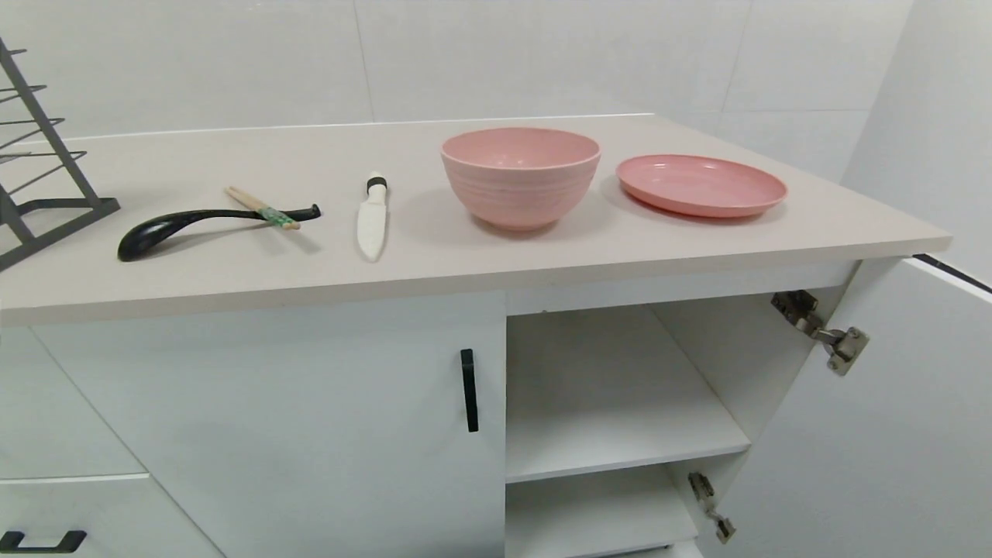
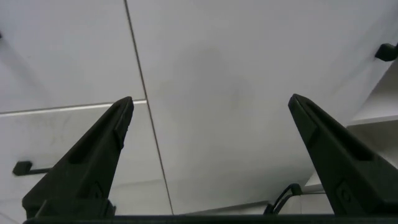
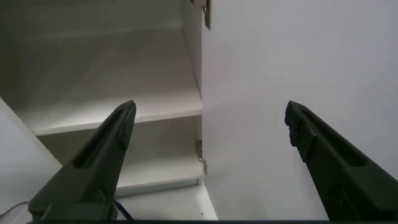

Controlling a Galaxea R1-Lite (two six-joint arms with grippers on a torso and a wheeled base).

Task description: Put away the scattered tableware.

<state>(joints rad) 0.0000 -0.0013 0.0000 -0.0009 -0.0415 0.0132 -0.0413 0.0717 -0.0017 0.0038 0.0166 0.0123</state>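
Note:
On the beige countertop [image 1: 201, 263] stand a pink bowl [image 1: 520, 177] and, to its right, a flat pink plate [image 1: 700, 184]. Left of the bowl lies a white knife with a black band [image 1: 373, 218]. Farther left a black ladle [image 1: 200, 227] lies with a pair of wooden chopsticks [image 1: 261, 208] across its handle. My left gripper [image 2: 210, 104] is open, low in front of the closed white cabinet door [image 2: 205, 93]. My right gripper [image 3: 210, 111] is open too, facing the open cabinet door [image 3: 298, 81] and the shelves [image 3: 112, 106].
A dark wire dish rack [image 1: 35, 147] stands at the counter's far left. Below the counter, the right cabinet door [image 1: 891, 434] is swung open, showing bare shelves [image 1: 612, 418]. The left door with a black handle [image 1: 468, 390] is closed. A drawer handle [image 1: 43, 540] sits at lower left.

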